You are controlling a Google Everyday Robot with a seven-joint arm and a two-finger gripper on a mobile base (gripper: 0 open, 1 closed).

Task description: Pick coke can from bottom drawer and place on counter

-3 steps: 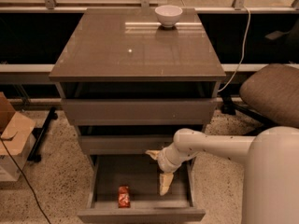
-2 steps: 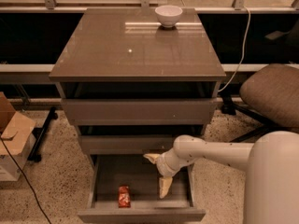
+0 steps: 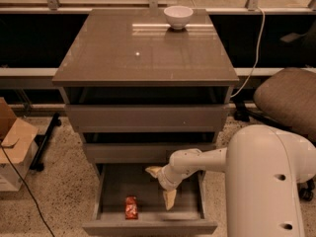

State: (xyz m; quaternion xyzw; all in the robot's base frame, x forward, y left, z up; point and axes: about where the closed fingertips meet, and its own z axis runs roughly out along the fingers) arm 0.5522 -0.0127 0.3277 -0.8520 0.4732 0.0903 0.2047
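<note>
The coke can (image 3: pixel 131 207) lies on its side in the open bottom drawer (image 3: pixel 114 181), near the front left of its grey inside. My gripper (image 3: pixel 161 185) hangs over the drawer's middle, to the right of the can and apart from it. Its two pale fingers are spread, one (image 3: pixel 153 171) pointing left and one (image 3: pixel 169 199) pointing down, and nothing is between them. The counter (image 3: pixel 143 48) is the glossy top of the cabinet above.
A white bowl (image 3: pixel 178 17) stands at the back of the counter. The two upper drawers (image 3: pixel 148 117) stick out slightly above the bottom one. An office chair (image 3: pixel 289 100) is at the right, a cardboard box (image 3: pixel 15 142) at the left, and my arm's white body (image 3: pixel 269 181) at the lower right.
My gripper has moved left and a little lower inside the bottom drawer, closer to the can. The can has not moved.
</note>
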